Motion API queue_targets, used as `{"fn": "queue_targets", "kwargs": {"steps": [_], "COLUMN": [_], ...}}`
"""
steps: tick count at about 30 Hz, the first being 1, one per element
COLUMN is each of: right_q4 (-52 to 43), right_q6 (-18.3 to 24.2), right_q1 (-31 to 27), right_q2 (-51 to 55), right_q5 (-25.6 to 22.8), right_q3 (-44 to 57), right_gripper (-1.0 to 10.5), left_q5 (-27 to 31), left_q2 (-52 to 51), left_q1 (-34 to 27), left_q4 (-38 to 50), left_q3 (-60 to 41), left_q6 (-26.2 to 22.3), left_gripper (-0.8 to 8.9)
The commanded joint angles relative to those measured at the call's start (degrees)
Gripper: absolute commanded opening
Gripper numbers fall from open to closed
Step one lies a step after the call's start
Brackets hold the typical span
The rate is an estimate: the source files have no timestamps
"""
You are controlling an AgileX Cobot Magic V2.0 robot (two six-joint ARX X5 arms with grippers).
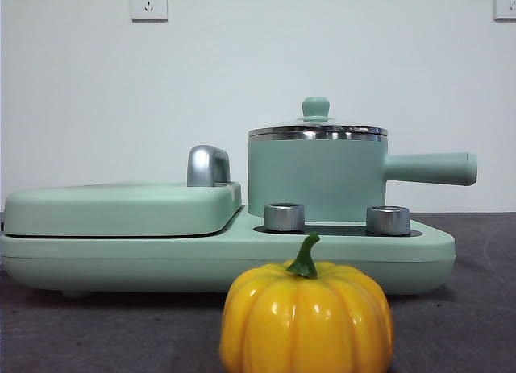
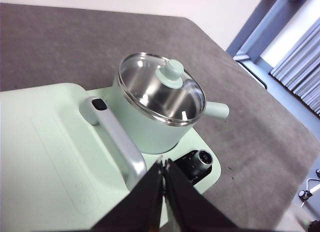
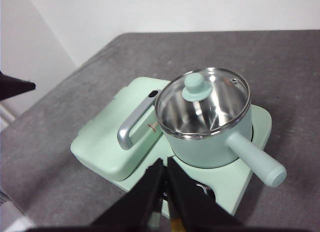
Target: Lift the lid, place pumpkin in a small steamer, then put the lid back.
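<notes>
While both arms hang above the table, nothing is gripped.
Left gripper (image 2: 163, 164): jaws pressed together, empty, up over the cooker base (image 2: 45, 142), near the chrome handle (image 2: 117, 137); steamer just ahead of the tips and lower.
Right gripper (image 3: 165, 164): jaws closed tip to tip, empty, high over the near edge of the base; steamer just ahead and below.
Lid (image 1: 317, 131): seated flat on the steamer, steel rim on the pot rim, mint knob up; below both grippers, touched by neither.
Steamer (image 1: 314, 180): upright on the base behind two chrome knobs (image 1: 284, 217), long side handle pointing away from the griddle cover (image 1: 121, 208); shiny inside seen through the glass.
Pumpkin (image 1: 306, 317): on the dark table (image 1: 476, 308) in front of the base, upright, green stem up; seen in the front view, and a bit of it at the bottom edge of the right wrist view, well apart from both grippers.
Cover: shut flat beside the steamer, chrome handle on top.
Wall sockets (image 1: 149, 2): on the white wall behind.
</notes>
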State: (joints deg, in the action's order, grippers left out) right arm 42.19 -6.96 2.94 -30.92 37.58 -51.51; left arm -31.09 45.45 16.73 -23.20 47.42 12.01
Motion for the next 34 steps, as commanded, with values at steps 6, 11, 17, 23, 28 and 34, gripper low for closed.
{"fn": "queue_targets", "kwargs": {"steps": [6, 11, 17, 23, 28, 34], "right_q4": [-0.33, -0.33, -0.31, -0.11, 0.28, 0.52], "right_q6": [1.68, 1.66, 1.64, 1.62, 1.62, 1.4], "right_q1": [0.09, 0.11, 0.11, 0.11, 0.11, 0.11], "right_q2": [-0.09, -0.11, -0.11, -0.09, -0.09, -0.09], "right_q5": [-0.59, -0.57, -0.52, -0.48, -0.26, -0.04], "right_q3": [-0.85, -0.85, -0.85, -0.85, -0.85, -0.85], "right_gripper": [1.3, 3.7, 4.4, 4.4, 4.4, 4.4], "left_q5": [-0.35, -0.37, -0.37, -0.2, 2.08, 5.42], "left_q2": [0.61, 1.88, 7.74, 17.64, 27.12, 37.51], "left_q1": [0.17, 0.74, 3.76, 7.85, 11.45, 15.3], "left_q4": [0.52, 2.49, 2.67, 2.49, 1.22, 1.6], "left_q3": [1.29, 1.81, 6.62, 15.1, 23.78, 32.28], "left_q6": [-0.28, 2.6, 1.6, -1.49, -5.9, -12.04], "left_gripper": [1.78, 4.94, 5.34, 5.33, 5.33, 5.3]}}
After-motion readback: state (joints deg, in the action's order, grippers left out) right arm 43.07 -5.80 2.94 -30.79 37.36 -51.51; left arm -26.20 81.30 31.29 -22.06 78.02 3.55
